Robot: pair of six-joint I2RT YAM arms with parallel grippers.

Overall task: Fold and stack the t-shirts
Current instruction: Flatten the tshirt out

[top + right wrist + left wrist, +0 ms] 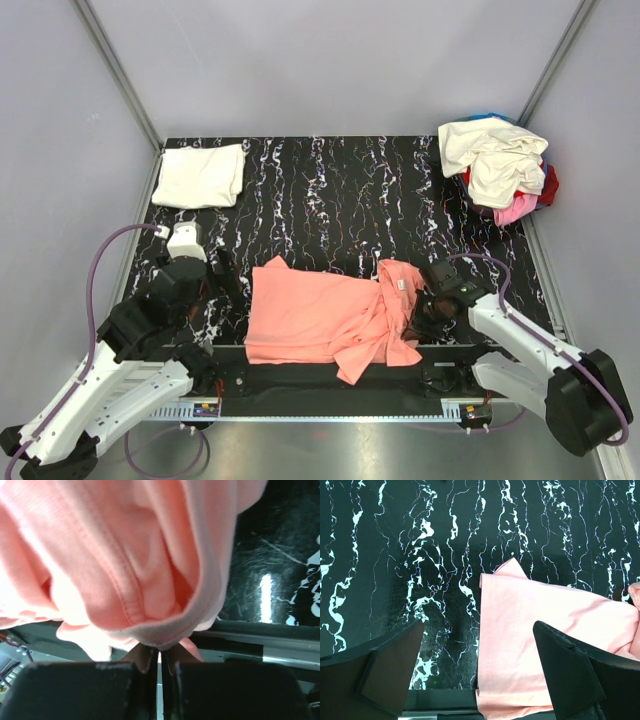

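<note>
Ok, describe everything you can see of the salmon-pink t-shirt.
The salmon-pink t-shirt looks like soft knit cotton with stitched hems. It lies at the near middle of the marbled table, its left part flat and smooth, its right part rumpled, one corner drooping over the near edge. A white label shows at the collar. The right jaws are shut on a bunched fold at its right end.

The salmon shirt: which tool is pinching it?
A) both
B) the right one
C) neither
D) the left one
B: the right tool is shut on a bunched fold of the salmon shirt, while the left tool stands open, holding nothing.
</note>
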